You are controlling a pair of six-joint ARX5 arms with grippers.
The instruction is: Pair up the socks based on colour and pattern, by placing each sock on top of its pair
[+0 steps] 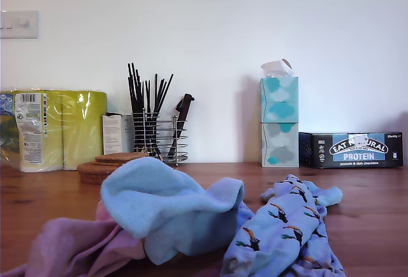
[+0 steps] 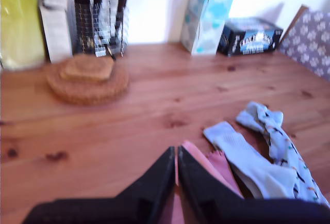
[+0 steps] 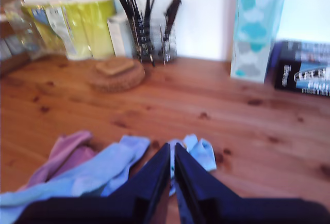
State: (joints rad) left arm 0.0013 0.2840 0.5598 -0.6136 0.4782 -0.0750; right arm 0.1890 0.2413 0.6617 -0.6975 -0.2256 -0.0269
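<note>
The socks lie in a loose heap on the wooden table (image 1: 373,216), close to the exterior camera. A pink sock (image 1: 70,245) is at the exterior view's left, a plain light blue sock (image 1: 169,207) is bunched over it, and a toucan-print sock (image 1: 287,226) trails to the right. Neither gripper shows in the exterior view. My first gripper (image 2: 176,150) hovers shut over the pink sock (image 2: 209,167), beside the plain blue sock (image 2: 240,154) and the toucan sock (image 2: 281,139). My second gripper (image 3: 171,147) is shut above a light blue sock (image 3: 103,170), with a pink sock (image 3: 69,152) beside it.
Along the back wall stand a yellow kitchen-roll pack (image 1: 60,127), a wire utensil holder (image 1: 158,135), stacked cork mats (image 1: 108,165), two stacked tissue boxes (image 1: 279,120) and a black protein-bar box (image 1: 352,149). A grey patterned panel (image 2: 309,41) shows in the first wrist view.
</note>
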